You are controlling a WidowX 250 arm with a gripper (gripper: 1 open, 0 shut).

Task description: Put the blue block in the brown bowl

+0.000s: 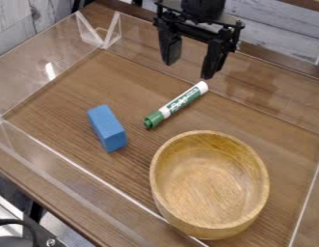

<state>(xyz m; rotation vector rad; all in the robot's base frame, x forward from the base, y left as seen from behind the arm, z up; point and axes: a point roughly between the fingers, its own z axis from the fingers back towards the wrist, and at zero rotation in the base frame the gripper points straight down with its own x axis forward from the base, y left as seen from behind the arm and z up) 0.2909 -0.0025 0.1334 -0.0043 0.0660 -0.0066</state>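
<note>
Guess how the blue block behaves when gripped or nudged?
The blue block looks solid and flat-faced, so probably stiff and more likely to slide than roll. It lies on a long face on the wooden table, so tipping seems unlikely. Small, so presumably light.

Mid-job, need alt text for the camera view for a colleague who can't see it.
A blue block lies on a wooden table, left of an empty brown bowl, a green-and-white marker between them. The open gripper hangs behind, holding nothing.
</note>
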